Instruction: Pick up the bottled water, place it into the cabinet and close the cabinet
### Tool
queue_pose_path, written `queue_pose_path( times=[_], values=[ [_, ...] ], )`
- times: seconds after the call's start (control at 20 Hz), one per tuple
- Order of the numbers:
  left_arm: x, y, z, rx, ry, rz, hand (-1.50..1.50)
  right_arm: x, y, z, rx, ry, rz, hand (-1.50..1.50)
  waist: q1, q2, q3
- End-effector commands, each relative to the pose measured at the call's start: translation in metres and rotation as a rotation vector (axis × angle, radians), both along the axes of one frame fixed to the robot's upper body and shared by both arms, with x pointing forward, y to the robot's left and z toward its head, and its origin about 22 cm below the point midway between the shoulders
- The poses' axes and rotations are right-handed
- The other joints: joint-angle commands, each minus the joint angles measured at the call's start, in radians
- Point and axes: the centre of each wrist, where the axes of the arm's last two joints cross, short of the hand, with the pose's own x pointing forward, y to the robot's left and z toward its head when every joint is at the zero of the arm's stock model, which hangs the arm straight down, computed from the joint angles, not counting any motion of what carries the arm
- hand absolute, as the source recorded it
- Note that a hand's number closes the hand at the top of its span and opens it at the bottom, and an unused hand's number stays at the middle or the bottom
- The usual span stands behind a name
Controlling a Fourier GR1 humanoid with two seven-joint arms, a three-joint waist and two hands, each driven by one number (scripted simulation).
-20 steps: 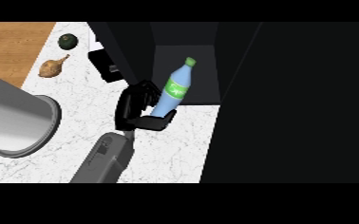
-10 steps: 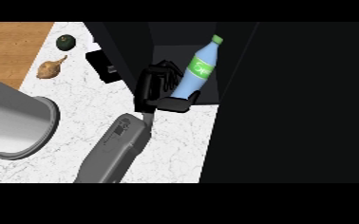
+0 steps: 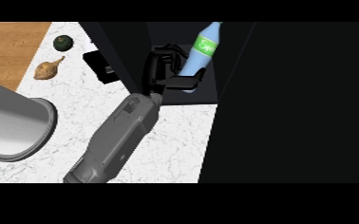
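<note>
Left hand (image 3: 160, 71) has its fingers wrapped round the low part of the water bottle (image 3: 201, 50), which leans inside the cabinet (image 3: 232, 61) (near the front edge). Letting go at that tilt, I'd guess it topples over inside the cabinet.

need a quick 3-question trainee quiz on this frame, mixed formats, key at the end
1. True or false: the robot hand has its fingers curled round the bottled water.
2. Where is the bottled water? A) lying on its side, apart from the robot hand B) held at the dark cabinet opening C) out of view
3. Fill in: the bottle's label is ____.
Key: 1 true; 2 B; 3 green.
</note>
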Motion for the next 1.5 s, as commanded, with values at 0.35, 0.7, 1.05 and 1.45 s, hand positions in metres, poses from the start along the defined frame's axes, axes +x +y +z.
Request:
queue_pose_path(
  times=[0.35, 0.7, 1.05, 1.45],
  values=[
    [0.02, 0.01, -0.019, 0.088, 0.046, 0.155, 1.5, -0.019, -0.018, 0.02, 0.014, -0.03, -0.008, -1.5, -0.015, 0.005, 0.0],
    [0.035, 0.015, -0.013, 0.212, -0.004, 0.253, 1.5, -0.018, -0.021, 0.014, 0.009, -0.034, -0.002, -1.5, -0.023, 0.009, 0.0],
    [0.043, 0.019, -0.01, 0.302, -0.034, 0.26, 1.5, -0.008, -0.016, 0.012, 0.002, -0.064, 0.019, -1.5, -0.035, 0.02, -0.001],
    [0.046, 0.023, -0.01, 0.299, -0.023, 0.267, -1.5, -0.016, -0.023, 0.011, 0.017, -0.053, 0.028, -1.5, -0.034, 0.016, -0.001]
  ],
)
